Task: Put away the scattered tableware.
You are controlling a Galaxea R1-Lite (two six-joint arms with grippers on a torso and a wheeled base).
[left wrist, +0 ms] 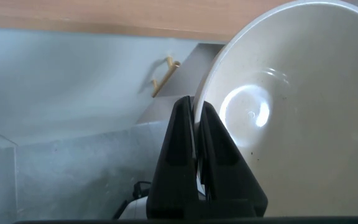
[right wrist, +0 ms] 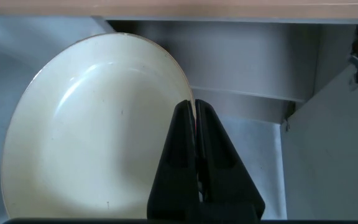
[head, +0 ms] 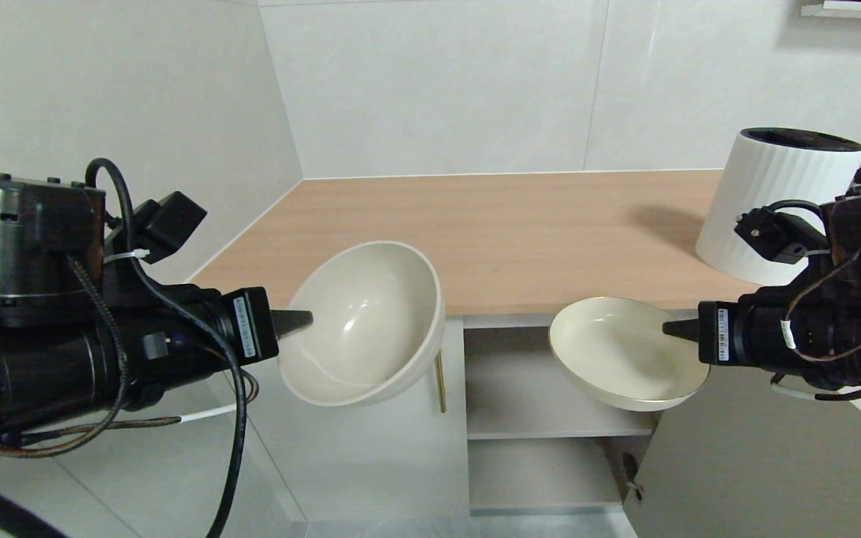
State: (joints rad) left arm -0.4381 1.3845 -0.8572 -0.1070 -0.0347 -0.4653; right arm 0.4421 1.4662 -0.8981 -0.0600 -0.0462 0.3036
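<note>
My left gripper (head: 303, 320) is shut on the rim of a deep cream bowl (head: 367, 321), held in the air in front of the counter edge, tipped on its side with its opening facing me. In the left wrist view the fingers (left wrist: 194, 118) pinch that bowl's (left wrist: 291, 106) rim. My right gripper (head: 673, 327) is shut on the rim of a shallower cream bowl with a gold edge (head: 621, 353), held before the open cabinet. The right wrist view shows the right gripper (right wrist: 194, 112) clamped on this bowl's (right wrist: 98, 124) edge.
A wooden counter (head: 505, 224) runs along the tiled wall, with a white ribbed container (head: 778, 202) at its right. Below it an open cabinet (head: 550, 403) shows bare shelves, its door (head: 737, 463) swung out to the right. A closed door with a brass handle (head: 441, 381) is left of it.
</note>
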